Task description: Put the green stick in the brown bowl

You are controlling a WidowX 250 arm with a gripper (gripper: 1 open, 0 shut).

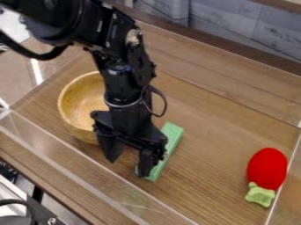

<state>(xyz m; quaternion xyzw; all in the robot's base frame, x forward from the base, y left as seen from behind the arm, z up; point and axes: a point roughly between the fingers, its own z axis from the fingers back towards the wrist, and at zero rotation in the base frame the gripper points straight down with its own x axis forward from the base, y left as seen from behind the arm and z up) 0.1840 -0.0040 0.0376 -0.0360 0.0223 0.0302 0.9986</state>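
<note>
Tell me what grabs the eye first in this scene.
The black robot arm dominates the middle, its open end effector pointing down over the near end of the green stick on the wooden table. Just left of it sits the brown bowl, with nothing visible inside. At the right edge, a bright red strawberry-like toy stands out.
</note>
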